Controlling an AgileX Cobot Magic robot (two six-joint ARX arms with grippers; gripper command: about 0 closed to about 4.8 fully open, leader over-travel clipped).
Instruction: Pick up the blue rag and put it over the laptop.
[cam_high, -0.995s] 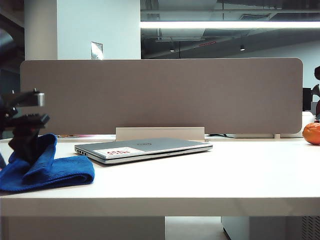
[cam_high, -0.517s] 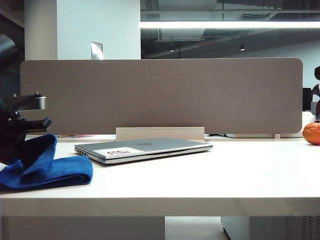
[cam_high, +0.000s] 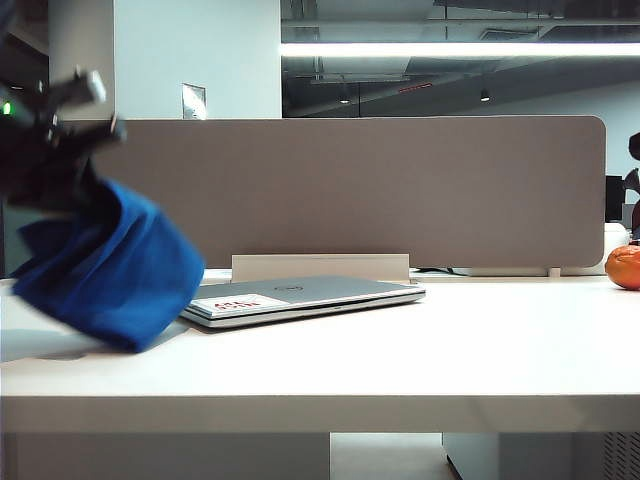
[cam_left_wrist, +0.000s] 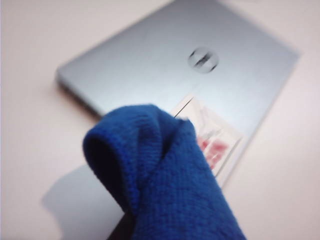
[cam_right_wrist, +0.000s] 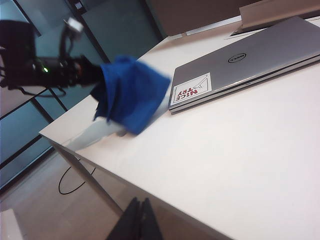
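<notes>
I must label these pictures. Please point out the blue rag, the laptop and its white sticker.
blue rag (cam_high: 110, 265): exterior view, middle of the hanging cloth.
laptop (cam_high: 335, 289): exterior view, bare lid.
white sticker (cam_right_wrist: 191, 89): right wrist view, sticker's centre.

Blue rag (cam_high: 110, 265): thick fuzzy royal-blue cloth, bunched, hanging clear of the desk near its left edge, gripped at its top by the left gripper (cam_high: 75, 135); lowest fold hangs just left of the laptop. Motion-blurred. Laptop (cam_high: 300, 297): thin silver-grey, lid closed, flat toward the desk's back edge, round logo mid-lid, white sticker with red lettering at one lid corner, uncovered.
</notes>
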